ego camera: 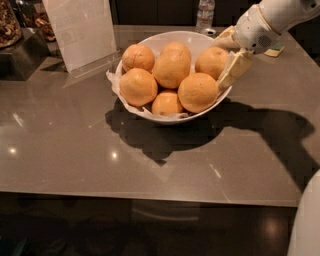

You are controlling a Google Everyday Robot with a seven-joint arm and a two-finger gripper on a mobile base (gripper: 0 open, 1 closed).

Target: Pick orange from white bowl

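Camera view is showing a wide, round, glossy white bowl (198, 40) sitting on a smooth grey tabletop (75, 150), toward the far side. Crumpled white paper lining (114, 80) is poking over the bowl's left rim. Seven round, pale yellow-orange fruits with dimpled skin are piling up inside it, alike in look. The orange (210, 57) at the right rear of the heap is lying just inside the right rim, touching its neighbour at the right front (198, 92).

A white robot arm (280, 17) is reaching in from the upper right corner. Its cream-coloured two-finger gripper (218, 65) is hanging at the bowl's right rim with the jaws spread apart: one finger (235, 70) is slanting down along the near right side of that rear orange, and the other (226, 37) is lying at its far side. Whether either finger is pressing the skin cannot be told.

Behind the bowl on the left, a clear upright sign holder with a white sheet (82, 30) is standing, and a clear plastic bottle (205, 14) is standing at the far edge. A dark shadow (165, 137) is spreading across the tabletop in front of the bowl.
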